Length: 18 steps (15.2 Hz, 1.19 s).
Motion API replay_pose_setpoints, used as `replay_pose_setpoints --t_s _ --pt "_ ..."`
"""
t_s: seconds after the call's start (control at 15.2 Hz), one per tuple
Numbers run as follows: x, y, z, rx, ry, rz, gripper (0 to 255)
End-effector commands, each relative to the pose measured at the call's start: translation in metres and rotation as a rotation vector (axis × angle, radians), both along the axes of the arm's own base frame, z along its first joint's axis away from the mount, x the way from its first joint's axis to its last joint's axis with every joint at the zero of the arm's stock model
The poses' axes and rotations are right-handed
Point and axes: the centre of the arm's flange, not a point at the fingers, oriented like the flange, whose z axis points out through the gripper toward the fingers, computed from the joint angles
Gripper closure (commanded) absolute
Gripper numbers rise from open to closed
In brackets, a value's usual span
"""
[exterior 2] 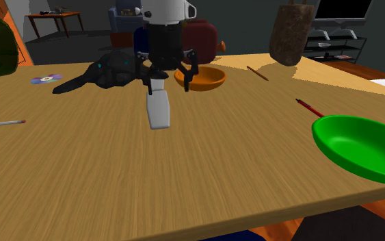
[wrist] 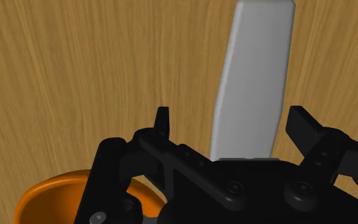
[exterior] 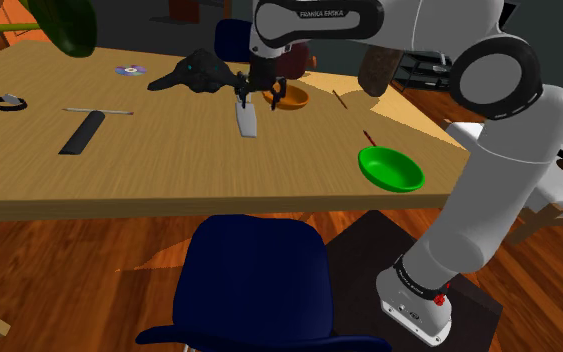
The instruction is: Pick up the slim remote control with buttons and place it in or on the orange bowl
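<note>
Pincer (exterior 2: 159, 81) open around far end of remote (exterior 2: 158, 108). Remote lies flat on table (exterior 2: 184, 185). Orange bowl (exterior 2: 210, 80) just beside pincer, toward second exterior view's right. Step: grasp not yet made, pincer coming down around remote. Next: lower, close on remote, lift, then short sideways shift over bowl, lower, release; long remote will likely lean on rim.

one orange bowl (exterior 2: 215, 83), one green bowl (exterior 2: 362, 147), one grey remote (exterior 2: 158, 108), one disc (exterior 2: 46, 79)

shoulder: high behind stand (exterior: 354, 270) | second: low, close, same heading | wrist: downward | shared: table (exterior: 169, 170), orange bowl (exterior: 292, 97)
</note>
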Motion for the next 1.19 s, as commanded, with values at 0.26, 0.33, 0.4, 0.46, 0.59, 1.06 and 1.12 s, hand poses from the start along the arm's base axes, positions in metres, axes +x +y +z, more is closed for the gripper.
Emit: replay_pose_setpoints --t_s 0.26,0.33,0.4,0.46,0.59,1.06,1.12 --pt "0.038 0.013 -0.028 0.006 0.005 -0.035 0" --pt "0.038 0.013 -0.033 0.006 0.005 -0.035 0" --pt "0.038 0.013 -0.039 0.006 0.005 -0.035 0" --pt "0.038 0.013 -0.044 0.006 0.005 -0.035 0" --pt "0.038 0.014 -0.057 0.006 0.005 -0.035 0" --pt "0.038 0.014 -0.057 0.006 0.005 -0.035 0" --pt "0.038 0.014 -0.057 0.006 0.005 -0.035 0"
